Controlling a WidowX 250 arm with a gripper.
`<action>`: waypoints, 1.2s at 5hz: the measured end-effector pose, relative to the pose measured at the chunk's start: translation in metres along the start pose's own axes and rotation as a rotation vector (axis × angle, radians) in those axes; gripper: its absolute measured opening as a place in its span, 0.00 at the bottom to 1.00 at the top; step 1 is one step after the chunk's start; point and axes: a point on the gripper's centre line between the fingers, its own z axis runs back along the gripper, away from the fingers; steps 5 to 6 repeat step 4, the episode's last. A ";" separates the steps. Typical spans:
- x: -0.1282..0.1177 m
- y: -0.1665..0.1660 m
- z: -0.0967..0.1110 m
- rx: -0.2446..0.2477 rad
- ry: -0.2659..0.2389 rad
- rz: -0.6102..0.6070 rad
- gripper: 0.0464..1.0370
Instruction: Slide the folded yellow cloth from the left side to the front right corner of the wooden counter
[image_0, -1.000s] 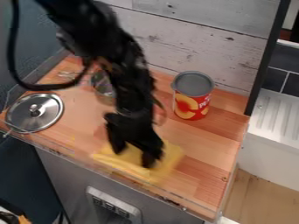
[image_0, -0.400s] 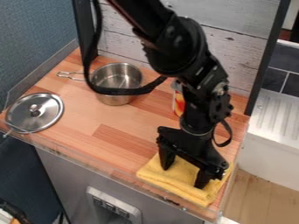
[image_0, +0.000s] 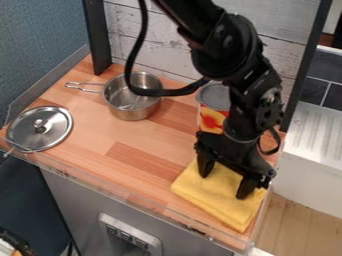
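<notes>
Wooden worktop (image_0: 120, 135), lgst. item, runs across most of the view; blue-grey wall to its L, whitewashed plank wall (image_0: 167, 50) at its far edge. Robot arm (image_0: 227, 45), black, enters from the top edge & slants down to the R side of the worktop. White ridged drainboard (image_0: 310, 130), beyond the worktop's R edge. Yellow cloth (image_0: 214, 197), folded w/ layers showing at its edges, lies flat at the near R corner of the worktop, partly under the gripper (image_0: 222, 186). Gripper: black, pointing down over the cloth's upper part, its two fingers spread wide apart w/ cloth visible btwn them; whether the tips press on the cloth or sit just above it, cannot tell. Steel pot (image_0: 133, 111), upright, nr. the plank wall, L of the can (image_0: 212, 120); its wire handle (image_0: 83, 86) points L. Pot lid (image_0: 50, 135), steel w/ ctr. knob, lies knob up at the worktop's L end, apart from the pot. Can: red & yellow label, grey top, upright behind the gripper, its R side partly hidden by the arm. Black cable (image_0: 163, 92), thinnest part, loops off the arm & crosses in front of the pot's rim.
</notes>
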 end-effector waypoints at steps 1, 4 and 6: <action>0.005 0.002 0.000 0.010 0.002 0.017 0.96; 0.003 0.020 0.069 -0.110 -0.018 0.033 0.96; 0.003 0.020 0.069 -0.110 -0.018 0.033 0.96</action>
